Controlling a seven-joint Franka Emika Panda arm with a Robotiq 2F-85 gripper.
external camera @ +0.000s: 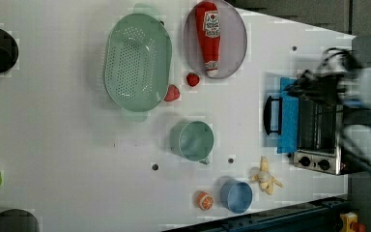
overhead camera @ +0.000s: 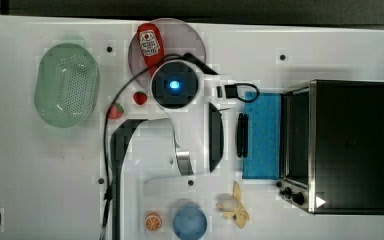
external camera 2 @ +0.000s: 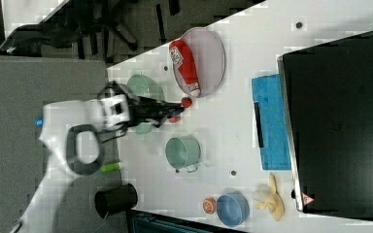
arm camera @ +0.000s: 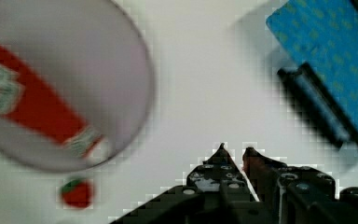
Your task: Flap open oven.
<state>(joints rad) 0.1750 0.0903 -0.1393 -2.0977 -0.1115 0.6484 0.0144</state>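
The oven (overhead camera: 350, 145) stands at the top view's right, a black box with a silver front frame and two knobs. Its blue-tinted glass door (overhead camera: 262, 135) lies flapped down flat on the table, with the black bar handle (overhead camera: 242, 135) at its outer edge. My gripper (arm camera: 235, 149) hangs above the white table between the grey plate and the door's handle (arm camera: 319, 107). A narrow gap separates the fingers and nothing is between them. In the left view the gripper (external camera: 290, 89) sits over the door's far corner (external camera: 288, 116); it also appears in the right view (external camera 2: 177, 108).
A ketchup bottle (overhead camera: 149, 42) lies on a grey plate (overhead camera: 185, 37). Two strawberries (overhead camera: 140, 97) (overhead camera: 115, 111) lie beside a green colander (overhead camera: 66, 84). A green mug (external camera: 192, 140), blue bowl (overhead camera: 190, 221), orange (overhead camera: 153, 221) and banana (overhead camera: 235, 205) occupy the table.
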